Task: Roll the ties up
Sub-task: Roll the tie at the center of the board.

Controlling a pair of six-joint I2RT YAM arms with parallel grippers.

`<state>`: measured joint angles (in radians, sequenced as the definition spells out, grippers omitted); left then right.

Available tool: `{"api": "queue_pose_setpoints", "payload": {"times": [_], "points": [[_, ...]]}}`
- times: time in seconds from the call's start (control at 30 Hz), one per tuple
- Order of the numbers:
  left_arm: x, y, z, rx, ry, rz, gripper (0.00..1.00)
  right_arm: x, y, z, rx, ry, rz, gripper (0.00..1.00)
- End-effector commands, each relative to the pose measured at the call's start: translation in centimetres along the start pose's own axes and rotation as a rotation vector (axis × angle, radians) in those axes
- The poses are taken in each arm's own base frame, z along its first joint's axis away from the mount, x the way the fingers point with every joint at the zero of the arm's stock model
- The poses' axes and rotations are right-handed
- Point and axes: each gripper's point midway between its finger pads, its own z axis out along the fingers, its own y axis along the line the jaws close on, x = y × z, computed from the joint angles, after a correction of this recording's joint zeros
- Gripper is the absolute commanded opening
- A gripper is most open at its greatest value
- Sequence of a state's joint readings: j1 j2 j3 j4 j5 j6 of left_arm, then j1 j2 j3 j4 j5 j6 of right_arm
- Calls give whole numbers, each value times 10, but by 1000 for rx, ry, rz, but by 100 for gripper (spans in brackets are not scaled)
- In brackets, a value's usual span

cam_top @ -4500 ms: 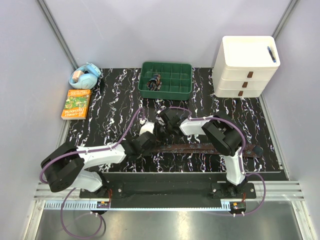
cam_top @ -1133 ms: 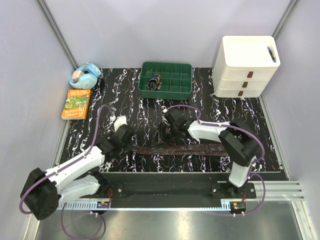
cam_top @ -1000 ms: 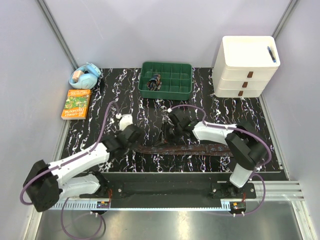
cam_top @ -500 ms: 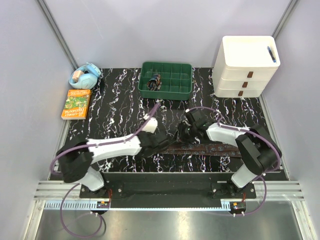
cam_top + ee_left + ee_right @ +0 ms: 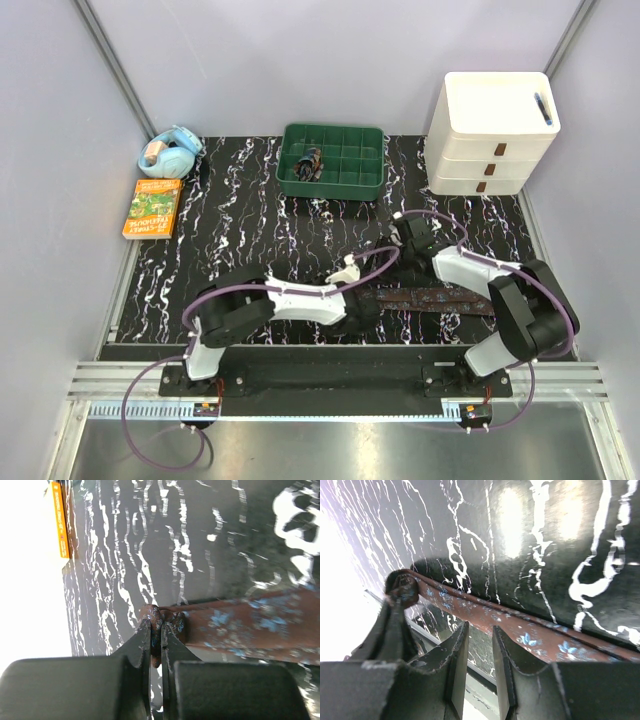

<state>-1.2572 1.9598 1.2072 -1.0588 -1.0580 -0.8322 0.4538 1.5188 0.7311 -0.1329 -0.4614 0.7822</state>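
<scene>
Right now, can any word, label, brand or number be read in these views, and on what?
Cover of the orange book: lettering, too small and blurred to read.
No readable text on the green tray, white drawers or tie.

a robot test lab. the left arm [image 5: 290,297] and right arm [image 5: 470,270] are bolted at the table's near edge by a slotted metal rail [image 5: 340,412], trailing purple cables [image 5: 150,440]. plain grey walls [image 5: 300,60] and aluminium posts [image 5: 110,70] box in a black marbled mat [image 5: 230,220] with staged props: green tray [image 5: 335,190], white drawers [image 5: 495,130], book [image 5: 153,208].
</scene>
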Motion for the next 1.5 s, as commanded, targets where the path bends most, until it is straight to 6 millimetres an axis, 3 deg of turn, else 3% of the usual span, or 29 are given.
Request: {"api": "queue_pose_setpoints", "payload": {"times": [0.0, 0.33, 0.73, 1.03, 1.2, 1.47], "points": [[-12, -5, -6, -21, -41, 17, 0, -6, 0, -17, -36, -18, -20, 32], [-18, -34, -7, 40, -22, 4, 0, -21, 4, -32, -59, -48, -13, 31], [5, -73, -9, 300, 30, 26, 0, -29, 11, -35, -63, -49, -32, 30], [2, -71, -10, 458, 48, -102, 19, -31, 14, -37, -68, -59, -31, 30], [-2, -69, -14, 546, 35, -174, 38, -32, 14, -35, -65, -54, -29, 29], [-1, -67, -13, 603, 38, -215, 41, -35, 17, -35, -69, -58, -31, 29]]}}
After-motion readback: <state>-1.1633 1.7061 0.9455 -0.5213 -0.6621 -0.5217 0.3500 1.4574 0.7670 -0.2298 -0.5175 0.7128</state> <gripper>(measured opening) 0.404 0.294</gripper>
